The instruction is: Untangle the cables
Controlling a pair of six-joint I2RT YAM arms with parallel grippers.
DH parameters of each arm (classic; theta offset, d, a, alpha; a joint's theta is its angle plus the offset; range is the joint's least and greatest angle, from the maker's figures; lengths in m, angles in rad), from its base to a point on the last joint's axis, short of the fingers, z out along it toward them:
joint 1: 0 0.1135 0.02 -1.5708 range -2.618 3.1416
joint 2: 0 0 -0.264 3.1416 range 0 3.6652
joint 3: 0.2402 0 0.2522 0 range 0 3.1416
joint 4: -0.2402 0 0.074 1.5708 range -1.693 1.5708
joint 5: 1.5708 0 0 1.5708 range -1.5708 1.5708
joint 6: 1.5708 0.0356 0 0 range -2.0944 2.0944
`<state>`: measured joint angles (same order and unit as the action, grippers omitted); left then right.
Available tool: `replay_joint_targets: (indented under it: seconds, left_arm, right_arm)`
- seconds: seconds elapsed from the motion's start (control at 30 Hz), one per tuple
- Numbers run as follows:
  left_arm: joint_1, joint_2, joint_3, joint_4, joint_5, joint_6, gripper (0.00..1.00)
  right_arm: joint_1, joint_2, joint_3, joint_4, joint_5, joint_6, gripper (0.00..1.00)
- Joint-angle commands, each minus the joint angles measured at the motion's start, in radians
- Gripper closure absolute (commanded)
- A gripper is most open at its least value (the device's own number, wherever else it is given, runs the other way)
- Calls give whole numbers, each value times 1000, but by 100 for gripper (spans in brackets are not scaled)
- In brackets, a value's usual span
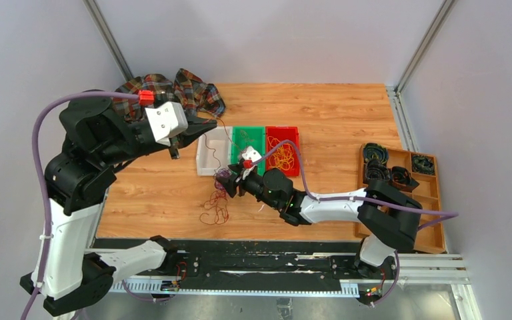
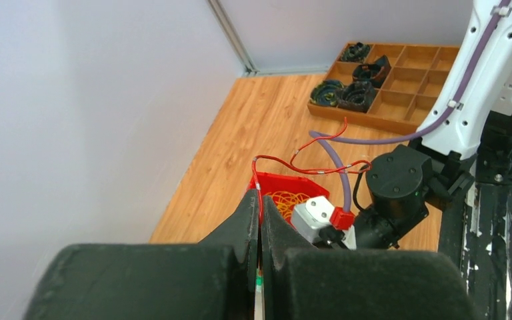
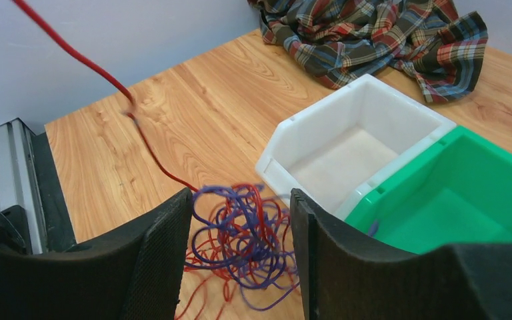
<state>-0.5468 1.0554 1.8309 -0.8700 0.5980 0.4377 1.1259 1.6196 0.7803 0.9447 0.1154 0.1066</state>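
Observation:
My left gripper (image 1: 208, 125) is raised over the white bin (image 1: 203, 160). In the left wrist view it (image 2: 260, 200) is shut on a thin red cable (image 2: 287, 162) that runs off toward the right arm. My right gripper (image 1: 229, 181) is open and low over the table. In the right wrist view its fingers (image 3: 167, 247) stand on either side of a tangle of purple and red cables (image 3: 253, 237). A taut red strand (image 3: 80, 59) rises from the tangle to the upper left. More red loops (image 1: 215, 207) lie on the table. Yellow-orange cables (image 1: 283, 157) lie in the red bin (image 1: 282, 131).
A green bin (image 1: 240, 132) stands between the white and red bins. A plaid cloth (image 1: 173, 90) lies at the back left. A wooden compartment tray (image 1: 433, 200) with black coiled rings (image 1: 376, 153) stands at the right edge.

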Motion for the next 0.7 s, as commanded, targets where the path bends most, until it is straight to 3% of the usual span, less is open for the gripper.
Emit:
replay_joint_targets:
  seconds: [0.0, 0.53, 0.67]
  left_arm:
    - [-5, 18, 77, 25, 14, -27, 99]
    - [-6, 114, 367, 31, -62, -2, 100]
    - [-6, 118, 399, 99, -125, 9, 100]
  right_arm:
    - [14, 17, -28, 42, 25, -19, 45]
    - [13, 128, -230, 169, 109, 78, 45]
    - [14, 120, -305, 233, 146, 108, 47]
